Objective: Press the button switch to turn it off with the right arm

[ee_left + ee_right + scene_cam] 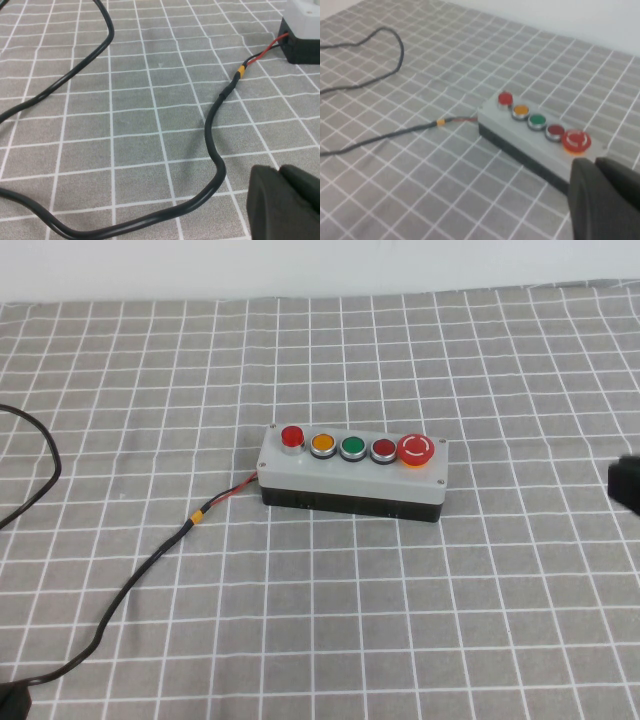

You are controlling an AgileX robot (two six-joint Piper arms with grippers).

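The button switch (352, 472) is an oblong box with a light grey top and black base, lying mid-table. Its top carries a small red lamp (291, 436), yellow, green and red buttons, and a large red mushroom button (415, 449). A red-black wire (228, 496) leaves its left end. My right gripper (626, 484) shows as a black tip at the right edge, well right of the box and apart from it. In the right wrist view the box (540, 137) lies just beyond my shut right gripper (595, 161). My left gripper (277, 170) is shut and empty, near the cable.
A black cable (120, 590) runs from the wire's yellow joint (198, 513) to the front left corner and loops along the left edge. A grey checked cloth (400, 640) covers the table. A white wall (300, 265) bounds the far side.
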